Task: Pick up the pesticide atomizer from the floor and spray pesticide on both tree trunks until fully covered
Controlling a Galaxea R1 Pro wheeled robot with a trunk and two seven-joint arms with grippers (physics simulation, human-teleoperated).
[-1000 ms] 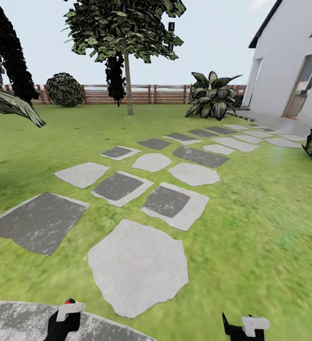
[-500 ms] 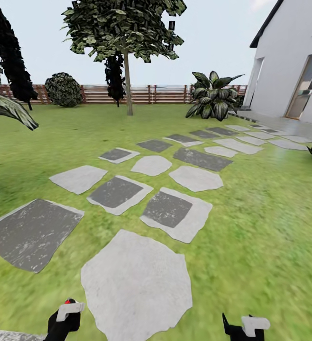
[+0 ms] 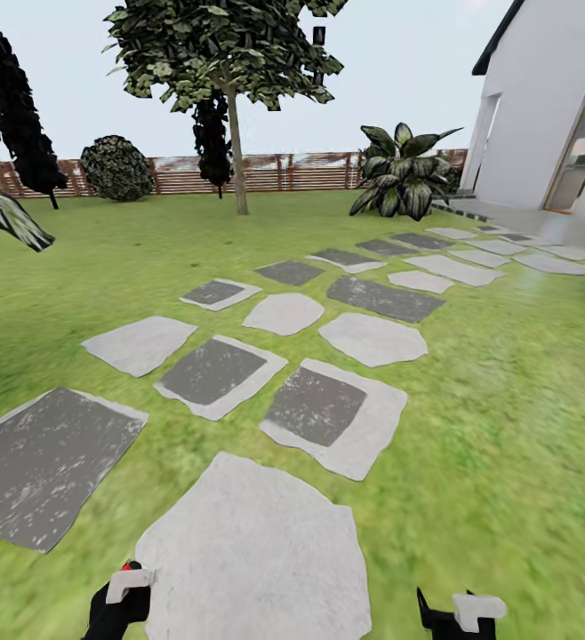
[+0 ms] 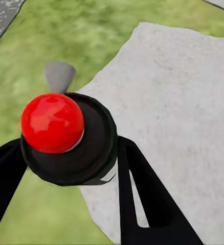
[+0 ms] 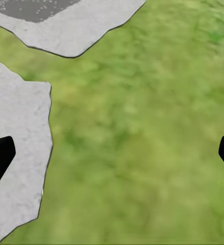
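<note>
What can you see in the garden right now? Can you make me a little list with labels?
place: lawn with stepping stones
tree: one with a pale trunk far ahead near the fence
house: white wall on the right
left gripper: closed around a black sprayer with a red knob
right gripper: open, holding nothing, above grass

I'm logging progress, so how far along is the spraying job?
Pickup looks done: the left gripper has its fingers closed around the atomizer. The robot faces a tree far across the lawn. Its trunk shows no spray; both trunks remain to cover.
</note>
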